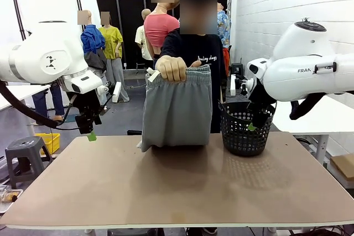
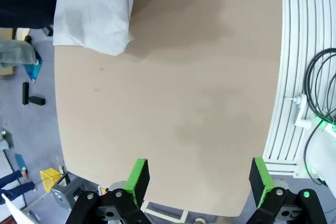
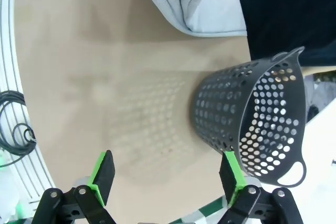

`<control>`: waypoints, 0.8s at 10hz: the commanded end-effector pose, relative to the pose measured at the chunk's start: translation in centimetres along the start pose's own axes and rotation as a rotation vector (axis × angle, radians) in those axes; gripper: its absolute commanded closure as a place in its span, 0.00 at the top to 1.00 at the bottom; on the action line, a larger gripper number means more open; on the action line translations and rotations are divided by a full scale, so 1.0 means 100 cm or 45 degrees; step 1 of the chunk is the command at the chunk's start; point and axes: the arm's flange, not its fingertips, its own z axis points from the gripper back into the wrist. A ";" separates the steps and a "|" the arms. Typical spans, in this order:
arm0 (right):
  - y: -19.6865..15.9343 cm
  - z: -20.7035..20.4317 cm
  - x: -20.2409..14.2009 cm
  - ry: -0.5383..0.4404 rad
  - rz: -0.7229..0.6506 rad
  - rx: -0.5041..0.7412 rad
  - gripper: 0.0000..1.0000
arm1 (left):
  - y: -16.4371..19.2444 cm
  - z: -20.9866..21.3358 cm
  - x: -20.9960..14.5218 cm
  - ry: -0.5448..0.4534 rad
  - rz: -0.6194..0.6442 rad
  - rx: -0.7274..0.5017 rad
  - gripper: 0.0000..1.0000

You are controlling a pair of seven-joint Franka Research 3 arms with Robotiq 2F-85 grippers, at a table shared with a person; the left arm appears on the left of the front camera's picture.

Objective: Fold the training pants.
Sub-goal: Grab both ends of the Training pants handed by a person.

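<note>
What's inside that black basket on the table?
Nothing shows inside the black basket: the right wrist view looks into its mouth and meets only bare perforated wall. Its very bottom is covered by the near side, so something small lying there cannot be ruled out.

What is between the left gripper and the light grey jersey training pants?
Nothing: in the left wrist view, bare brown tabletop stretches from the left gripper to the training pants.

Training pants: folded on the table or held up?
Held up: the person's hand grips the pants at the waistband; lower end touches the table.
</note>
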 end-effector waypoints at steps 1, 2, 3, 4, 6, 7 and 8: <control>0.000 0.001 -0.001 -0.016 -0.001 0.005 1.00 | -0.008 0.000 -0.004 -0.010 -0.004 -0.008 1.00; 0.000 0.001 -0.001 -0.016 -0.001 0.005 1.00 | -0.008 0.000 -0.004 -0.010 -0.004 -0.008 1.00; 0.000 0.001 -0.001 -0.016 -0.001 0.005 1.00 | -0.008 0.000 -0.004 -0.010 -0.004 -0.008 1.00; 0.000 0.002 0.000 -0.003 -0.001 -0.003 1.00 | -0.003 0.000 0.000 0.007 0.001 0.003 1.00; -0.014 -0.021 0.001 -0.100 0.040 -0.007 1.00 | 0.020 -0.010 -0.008 -0.057 -0.069 0.054 1.00; -0.018 -0.027 -0.001 -0.125 0.072 0.013 1.00 | 0.025 -0.014 -0.009 -0.071 -0.106 0.056 1.00; -0.022 -0.034 -0.002 -0.127 0.082 0.036 1.00 | 0.030 -0.016 -0.007 -0.041 -0.143 0.025 1.00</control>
